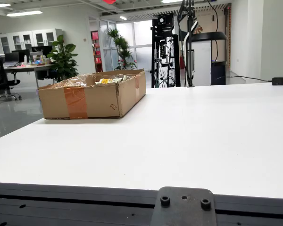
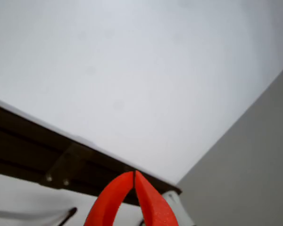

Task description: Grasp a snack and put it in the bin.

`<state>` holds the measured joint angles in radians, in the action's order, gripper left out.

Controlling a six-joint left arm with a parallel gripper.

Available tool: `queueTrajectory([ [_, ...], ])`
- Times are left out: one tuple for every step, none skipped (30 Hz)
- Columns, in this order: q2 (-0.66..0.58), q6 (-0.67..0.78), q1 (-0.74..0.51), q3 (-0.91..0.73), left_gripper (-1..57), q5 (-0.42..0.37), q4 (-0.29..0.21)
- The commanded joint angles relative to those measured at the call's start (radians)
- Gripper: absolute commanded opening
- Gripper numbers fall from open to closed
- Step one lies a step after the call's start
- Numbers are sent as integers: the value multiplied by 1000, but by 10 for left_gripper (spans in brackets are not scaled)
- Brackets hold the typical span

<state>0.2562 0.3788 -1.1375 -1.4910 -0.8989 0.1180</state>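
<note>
A shallow brown cardboard box (image 1: pixel 92 96) sits at the white worktop's (image 1: pixel 188 136) far left, crinkly wrapped snacks (image 1: pixel 111 80) heaped inside. The orange gripper (image 2: pixel 133 173), tips pressed together, holds nothing.

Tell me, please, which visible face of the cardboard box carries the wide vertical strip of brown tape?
The long front face of the cardboard box, toward the camera, carries the brown tape; the shorter right face shows only a thin strip.

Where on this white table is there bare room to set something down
Nearly everywhere. The white table shows bare from the cardboard box at its far left corner across to the right edge and forward to the near rail. Only that corner and a spot at the far right, under a black power adapter, are taken; the box already holds wrappers. In the wrist view the orange gripper, fingertips together, has only blank tabletop ahead.
</note>
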Motion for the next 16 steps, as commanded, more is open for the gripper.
queueTrajectory([
  [0,0,1,0,4,0,0],
  [0,0,1,0,4,0,0],
  [0,0,0,0,4,0,0],
  [0,0,-1,0,4,0,0],
  [0,0,-1,0,4,0,0],
  [0,0,-2,0,4,0,0],
  [0,0,-3,0,4,0,0],
  [0,0,-4,0,4,0,0],
  [0,0,-5,0,4,0,0],
  [0,0,-6,0,4,0,0],
  [0,0,-7,0,4,0,0],
  [0,0,-8,0,4,0,0],
  [0,0,-8,0,4,0,0],
  [0,0,-9,0,4,0,0],
  [0,0,-9,0,4,0,0],
  [0,0,-10,0,4,0,0],
])
